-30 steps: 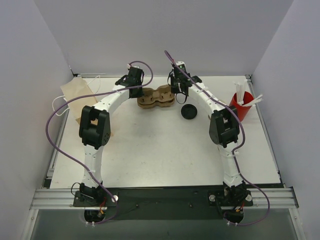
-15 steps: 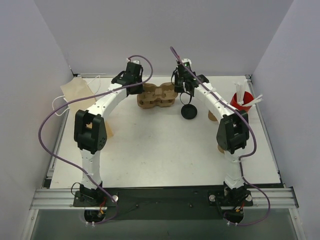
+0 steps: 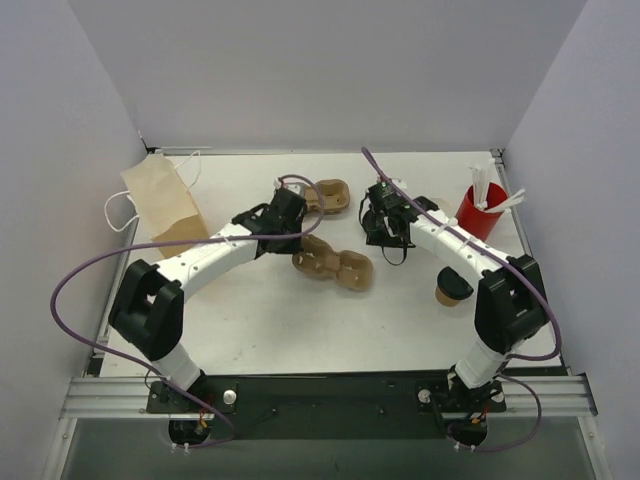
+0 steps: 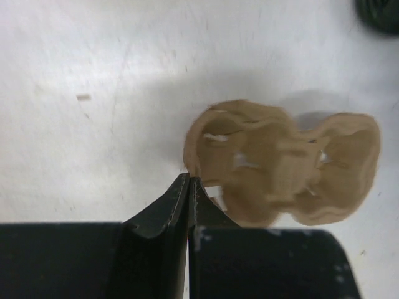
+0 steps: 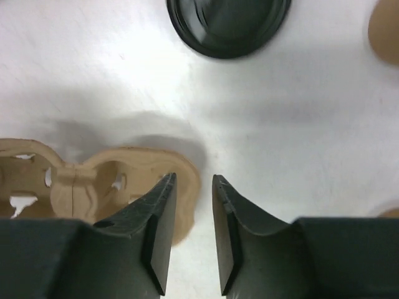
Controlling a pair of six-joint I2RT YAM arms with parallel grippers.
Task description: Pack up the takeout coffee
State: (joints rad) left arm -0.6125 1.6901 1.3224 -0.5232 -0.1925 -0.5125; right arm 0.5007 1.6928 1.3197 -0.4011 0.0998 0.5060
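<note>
With the left hand point(image 4: 188, 182), pinches the near rim of a pulp cup carrier point(image 4: 283, 168): fingers pressed flat together, tips meeting right at that tan edge. Holds the two-pocket carrier straight ahead of the fingertips, over its own soft shadow on the white tabletop point(image 3: 300, 330). With the right hand point(image 5: 192, 180), grips nothing: fingers spread a little, a narrow gap between them, the carrier's tan edge and bare tabletop showing through it.

Then, by size. First a brown paper bag point(image 3: 160, 195) with white handles, lying well off to the left of the left hand, at the far left corner. Next a second pulp carrier point(image 3: 328, 195), resting just beside the left hand on its far side, between the two hands and a little beyond both. After that a red cup point(image 3: 480, 212) of white sticks, standing upright well off to the right of the right hand.

Smaller, the takeout coffee cup point(image 3: 452, 291): tan, tapered, upright on the tabletop behind the right hand, close beside that arm's forearm and well apart from both hands. Looks dark on top; too small to tell more. Last, the black lid point(image 5: 227, 22): round, lying flat just ahead of the right hand's fingertips, apart from them, in neither hand. Shows also past the held carrier, at the upper right corner of the left wrist view.
</note>
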